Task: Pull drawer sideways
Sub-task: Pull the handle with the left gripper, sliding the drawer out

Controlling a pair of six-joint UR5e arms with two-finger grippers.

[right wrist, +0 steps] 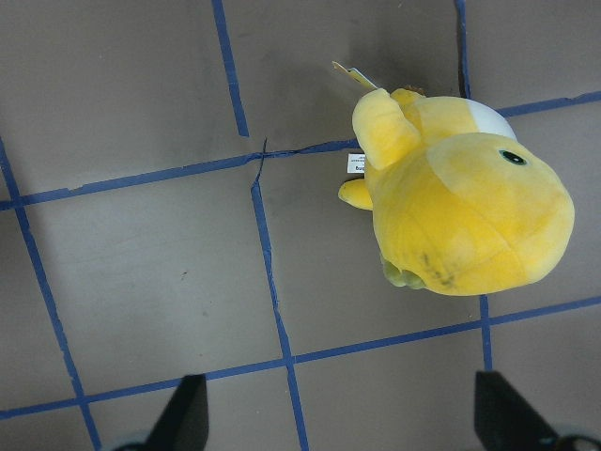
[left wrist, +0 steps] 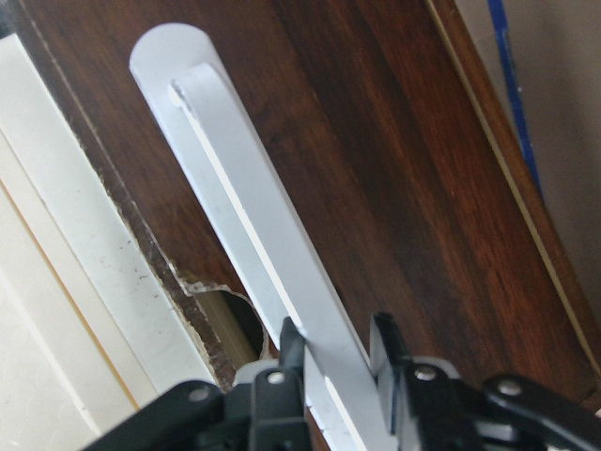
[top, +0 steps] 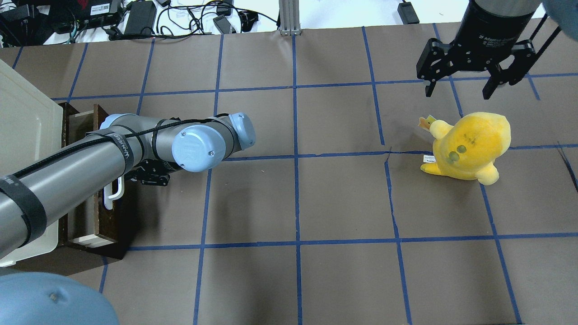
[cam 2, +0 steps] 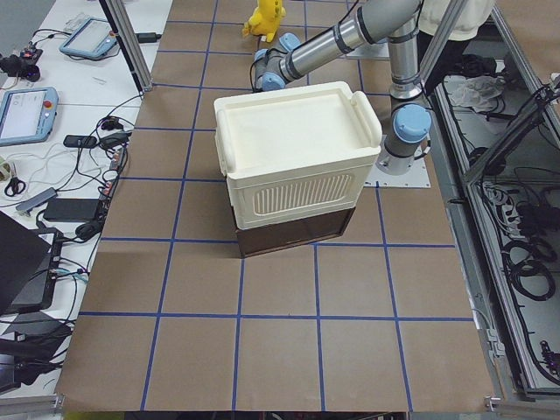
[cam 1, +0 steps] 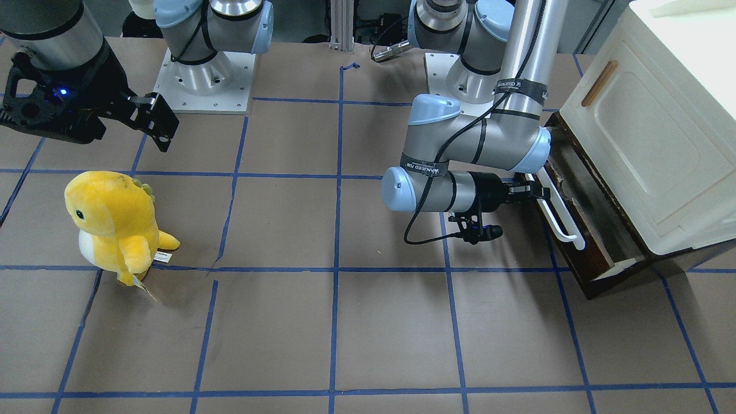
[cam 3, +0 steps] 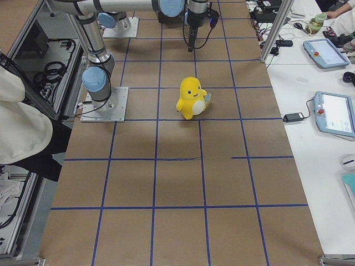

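Observation:
The dark brown drawer [cam 1: 578, 264] sits under a cream-white cabinet [cam 1: 650, 132] and stands partly pulled out, with its pale lining showing at the end [cam 1: 618, 265]. My left gripper [cam 1: 537, 192] is shut on the drawer's long white bar handle [cam 1: 560, 215]. In the left wrist view the two fingers pinch the handle [left wrist: 244, 207] near its lower end, gripper [left wrist: 338, 352], against the brown front [left wrist: 376, 169]. In the overhead view the arm hides most of the handle [top: 113, 194]. My right gripper [top: 459, 88] is open and empty, high above the table.
A yellow plush toy [top: 469, 144] stands on the brown paper table under my right gripper; it also shows in the right wrist view [right wrist: 460, 207]. The cabinet has a small wooden handle on its door [cam 1: 599, 83]. Blue tape lines grid the table.

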